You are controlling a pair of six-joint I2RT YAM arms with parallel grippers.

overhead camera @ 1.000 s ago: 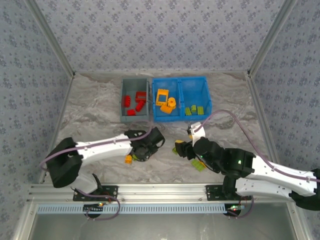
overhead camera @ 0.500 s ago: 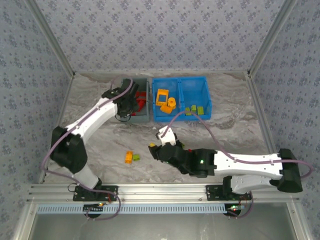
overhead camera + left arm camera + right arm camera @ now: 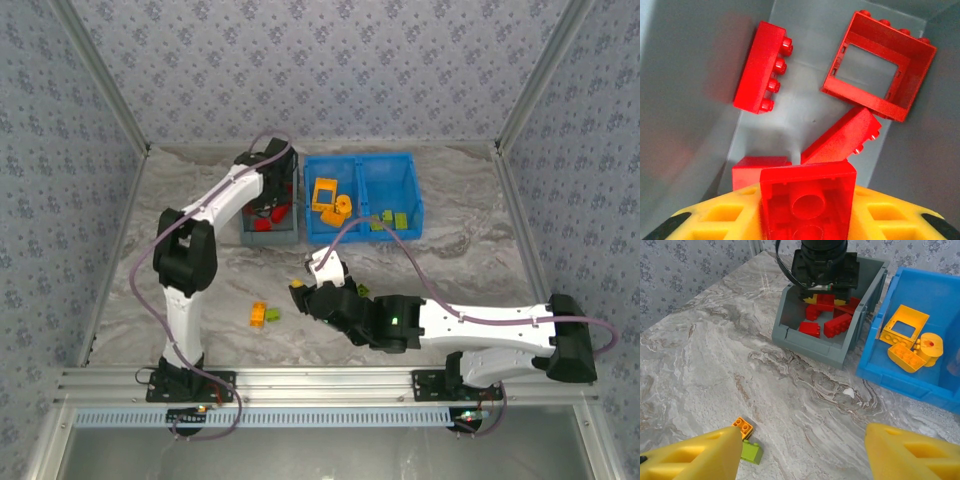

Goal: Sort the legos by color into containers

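Here, the left fingers (image 3: 720, 220) pinch a red brick (image 3: 809, 197) over the gray bin (image 3: 685, 100), matching its red legos (image 3: 762, 67). The right fingers (image 3: 695, 455), spread and empty, hover near an orange brick (image 3: 742, 426) on the worktop (image 3: 715, 340).

Nothing readable to be found, tbh. No text, label, brand or number made out on legos (image 3: 762, 67), gray bin (image 3: 810, 346), blue bin (image 3: 890, 379).

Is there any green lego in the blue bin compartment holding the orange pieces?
No, that compartment holds an orange frame, an orange brick and an orange round piece, nothing green.
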